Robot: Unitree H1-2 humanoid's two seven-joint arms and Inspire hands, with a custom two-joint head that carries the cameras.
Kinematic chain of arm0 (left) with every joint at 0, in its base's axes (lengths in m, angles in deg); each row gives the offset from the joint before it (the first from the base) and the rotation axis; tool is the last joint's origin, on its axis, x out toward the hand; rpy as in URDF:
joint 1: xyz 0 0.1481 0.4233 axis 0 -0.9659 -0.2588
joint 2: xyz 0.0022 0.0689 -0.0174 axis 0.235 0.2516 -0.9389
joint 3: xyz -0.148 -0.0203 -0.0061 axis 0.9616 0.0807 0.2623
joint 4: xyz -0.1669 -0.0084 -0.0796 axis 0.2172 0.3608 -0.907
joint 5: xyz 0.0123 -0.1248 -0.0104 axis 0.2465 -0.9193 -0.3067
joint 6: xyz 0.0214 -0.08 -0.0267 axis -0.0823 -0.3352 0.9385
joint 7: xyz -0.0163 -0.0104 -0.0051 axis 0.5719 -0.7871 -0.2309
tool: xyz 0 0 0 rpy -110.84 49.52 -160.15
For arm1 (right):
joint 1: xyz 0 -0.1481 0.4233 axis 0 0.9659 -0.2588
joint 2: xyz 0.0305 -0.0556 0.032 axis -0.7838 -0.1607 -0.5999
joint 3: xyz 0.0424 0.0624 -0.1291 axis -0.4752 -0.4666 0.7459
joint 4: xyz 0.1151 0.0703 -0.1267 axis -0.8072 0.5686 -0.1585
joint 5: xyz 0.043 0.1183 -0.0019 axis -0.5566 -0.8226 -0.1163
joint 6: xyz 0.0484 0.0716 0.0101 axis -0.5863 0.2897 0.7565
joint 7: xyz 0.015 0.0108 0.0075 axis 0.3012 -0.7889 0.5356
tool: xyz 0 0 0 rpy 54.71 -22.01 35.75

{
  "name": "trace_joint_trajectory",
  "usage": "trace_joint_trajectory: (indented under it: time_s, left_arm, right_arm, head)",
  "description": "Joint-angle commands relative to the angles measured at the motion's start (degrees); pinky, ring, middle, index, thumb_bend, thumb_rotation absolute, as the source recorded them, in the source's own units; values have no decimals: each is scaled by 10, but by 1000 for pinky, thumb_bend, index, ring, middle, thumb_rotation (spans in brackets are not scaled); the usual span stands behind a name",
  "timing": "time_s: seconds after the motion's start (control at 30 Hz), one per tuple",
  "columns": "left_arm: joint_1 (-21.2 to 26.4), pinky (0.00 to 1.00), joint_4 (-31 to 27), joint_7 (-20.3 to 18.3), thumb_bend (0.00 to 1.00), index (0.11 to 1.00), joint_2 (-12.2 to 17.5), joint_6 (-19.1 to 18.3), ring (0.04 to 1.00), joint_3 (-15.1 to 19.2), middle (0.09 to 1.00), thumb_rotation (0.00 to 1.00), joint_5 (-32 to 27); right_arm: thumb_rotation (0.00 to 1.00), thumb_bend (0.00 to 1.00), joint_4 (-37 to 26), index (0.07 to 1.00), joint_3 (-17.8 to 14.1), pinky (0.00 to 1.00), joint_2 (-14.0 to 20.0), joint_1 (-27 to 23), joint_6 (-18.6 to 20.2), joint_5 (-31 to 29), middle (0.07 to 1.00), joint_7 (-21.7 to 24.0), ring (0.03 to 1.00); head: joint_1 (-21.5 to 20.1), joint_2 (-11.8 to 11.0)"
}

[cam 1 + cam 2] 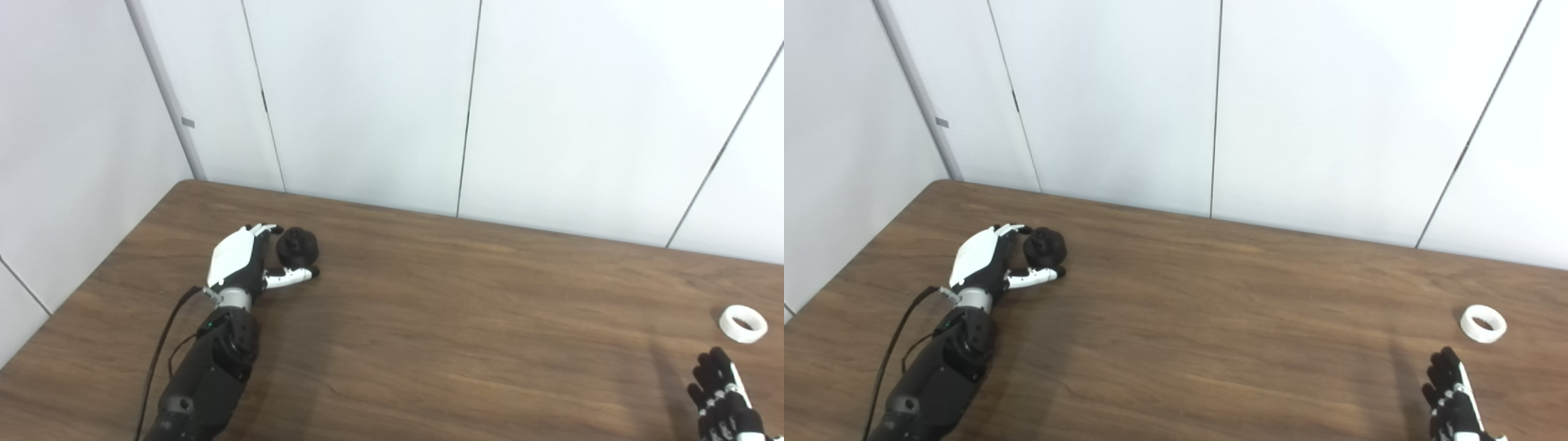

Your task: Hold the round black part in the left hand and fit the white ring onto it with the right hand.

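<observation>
The round black part (297, 247) rests on the brown table (465, 318) at the far left. My left hand (245, 260) lies beside it, fingers reaching along its left side and thumb stretched under its near side, cupping it without closing. The white ring (743, 323) lies flat on the table at the right edge. My right hand (723, 398) comes up from the bottom right corner, a short way nearer than the ring and apart from it. Its fingers are spread and it holds nothing.
White wall panels (367, 104) stand right behind the table's far edge and along its left side. A black cable (160, 349) runs along my left forearm. Bare wood stretches between the two hands.
</observation>
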Motion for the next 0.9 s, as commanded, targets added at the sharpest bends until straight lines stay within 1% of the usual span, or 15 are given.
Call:
trace_joint_trajectory:
  time_s: [0.0, 0.2, 0.4, 0.67, 0.77, 0.87]
  left_arm:
    - [34, 1000, 0, 18, 929, 823, 17, 4, 993, 1, 930, 393, 2]
    - [41, 1000, 15, 25, 916, 792, 15, 6, 989, 3, 921, 354, -6]
    - [42, 1000, 17, 36, 896, 757, 16, 12, 979, 1, 911, 331, -9]
    - [41, 1000, 7, 28, 866, 716, 19, 2, 976, -2, 902, 307, -6]
    - [42, 1000, 6, 28, 859, 690, 19, -2, 976, -2, 899, 288, -6]
    - [44, 1000, 9, 31, 855, 658, 19, 2, 970, 0, 891, 266, -9]
  right_arm:
    - [985, 587, 11, 996, 1, 1000, 3, 42, -6, -1, 995, -2, 1000]
    - [1000, 577, 11, 995, 2, 1000, 6, 43, -12, -2, 990, 2, 997]
    - [974, 596, 8, 992, -1, 1000, 0, 45, 0, -8, 993, -3, 997]
    - [991, 597, 5, 999, 1, 1000, 3, 46, -1, 0, 994, -3, 998]
    - [994, 584, 4, 999, 1, 1000, 4, 46, -3, -1, 995, -2, 1000]
    - [991, 577, 3, 999, 1, 1000, 4, 47, -1, -2, 997, -2, 998]
  head:
    - [0, 0]
    - [1, 3]
    - [1, 5]
    - [2, 6]
    - [3, 7]
    - [3, 7]
